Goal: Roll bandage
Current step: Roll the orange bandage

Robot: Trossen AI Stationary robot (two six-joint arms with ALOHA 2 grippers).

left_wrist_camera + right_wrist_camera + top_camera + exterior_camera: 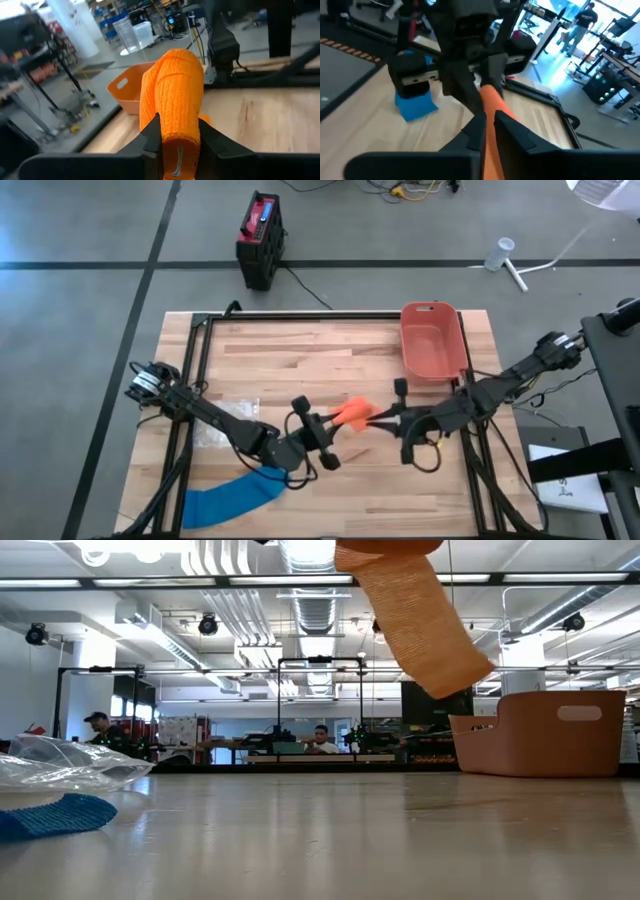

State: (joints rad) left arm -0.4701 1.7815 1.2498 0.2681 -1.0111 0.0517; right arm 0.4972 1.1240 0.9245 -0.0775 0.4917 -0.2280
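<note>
While lifted off table, orange bandage [352, 413] pinched between left gripper [335, 423], right gripper [375, 418].

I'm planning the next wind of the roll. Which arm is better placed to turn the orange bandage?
Probably the left. The left gripper clamps the thick rolled part of the orange bandage, held above the table. The right gripper pinches only the thin loose end, suited to keeping tension.

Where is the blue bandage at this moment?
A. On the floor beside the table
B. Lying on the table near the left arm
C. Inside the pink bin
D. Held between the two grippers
B: the high view shows the blue bandage lying on the table beside the left arm, while both grippers hold the orange bandage.
</note>
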